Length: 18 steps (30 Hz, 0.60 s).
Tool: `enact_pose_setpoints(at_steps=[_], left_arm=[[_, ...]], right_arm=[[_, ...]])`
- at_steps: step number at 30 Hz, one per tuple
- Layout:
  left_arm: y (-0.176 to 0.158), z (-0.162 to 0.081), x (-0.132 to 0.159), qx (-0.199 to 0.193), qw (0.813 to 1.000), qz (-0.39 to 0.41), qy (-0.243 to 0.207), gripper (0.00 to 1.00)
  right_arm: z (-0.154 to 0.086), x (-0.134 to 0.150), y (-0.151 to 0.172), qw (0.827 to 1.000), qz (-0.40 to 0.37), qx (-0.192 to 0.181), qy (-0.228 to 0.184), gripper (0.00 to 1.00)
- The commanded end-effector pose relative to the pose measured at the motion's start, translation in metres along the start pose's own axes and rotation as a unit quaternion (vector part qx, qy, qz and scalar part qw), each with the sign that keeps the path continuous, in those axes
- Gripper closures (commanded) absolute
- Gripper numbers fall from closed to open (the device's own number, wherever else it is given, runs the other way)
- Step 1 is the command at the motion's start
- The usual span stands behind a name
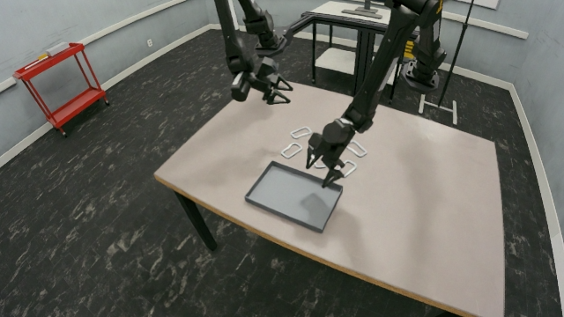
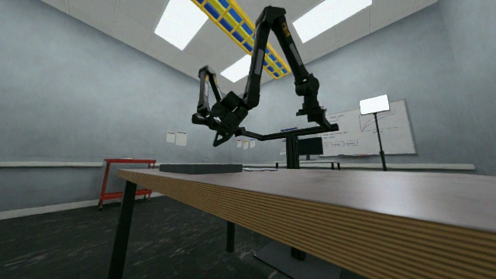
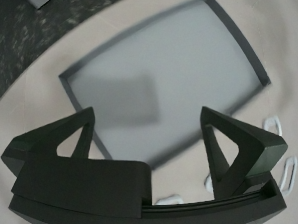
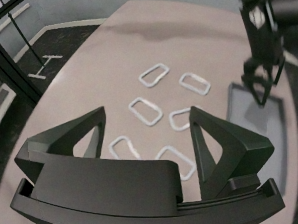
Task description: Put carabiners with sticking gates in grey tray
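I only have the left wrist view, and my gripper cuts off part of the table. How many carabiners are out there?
Observer: Six carabiners lie on the table beside the tray, all visible from the right wrist.
Operator: Where's the right gripper? I can't see it.
Observer: The top view shows the right gripper above the table's far edge area, beyond the carabiners.
Operator: Is it holding one?
Observer: No, its fingers stand apart with nothing between them.
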<state>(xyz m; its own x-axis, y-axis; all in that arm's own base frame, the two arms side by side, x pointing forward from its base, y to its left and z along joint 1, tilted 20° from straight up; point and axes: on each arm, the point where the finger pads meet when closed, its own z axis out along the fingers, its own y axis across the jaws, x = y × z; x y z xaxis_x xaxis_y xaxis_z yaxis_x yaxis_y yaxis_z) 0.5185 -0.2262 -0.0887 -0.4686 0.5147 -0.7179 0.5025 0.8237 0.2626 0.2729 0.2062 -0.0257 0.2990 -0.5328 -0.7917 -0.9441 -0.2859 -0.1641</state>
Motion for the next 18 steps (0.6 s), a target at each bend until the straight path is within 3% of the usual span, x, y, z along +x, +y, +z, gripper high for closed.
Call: enact_pose_setpoints(at_steps=[1,8,16,18], left_arm=[[-0.010,-0.021,-0.018,0.010,0.998,0.052,-0.024,0.00],[-0.061,-0.099,0.010,0.124,0.978,0.156,-0.058,0.00],[-0.097,-0.165,0.039,0.205,0.947,0.229,-0.096,0.00],[-0.097,-0.165,0.039,0.205,0.947,0.229,-0.096,0.00]], right_arm=[[0.011,0.004,-0.002,0.998,0.055,-0.004,0.007,0.21],[0.033,0.049,0.006,0.970,0.204,0.001,0.131,0.21],[0.052,0.080,0.004,0.919,0.332,0.050,0.207,0.21],[0.052,0.080,0.004,0.919,0.332,0.050,0.207,0.21]])
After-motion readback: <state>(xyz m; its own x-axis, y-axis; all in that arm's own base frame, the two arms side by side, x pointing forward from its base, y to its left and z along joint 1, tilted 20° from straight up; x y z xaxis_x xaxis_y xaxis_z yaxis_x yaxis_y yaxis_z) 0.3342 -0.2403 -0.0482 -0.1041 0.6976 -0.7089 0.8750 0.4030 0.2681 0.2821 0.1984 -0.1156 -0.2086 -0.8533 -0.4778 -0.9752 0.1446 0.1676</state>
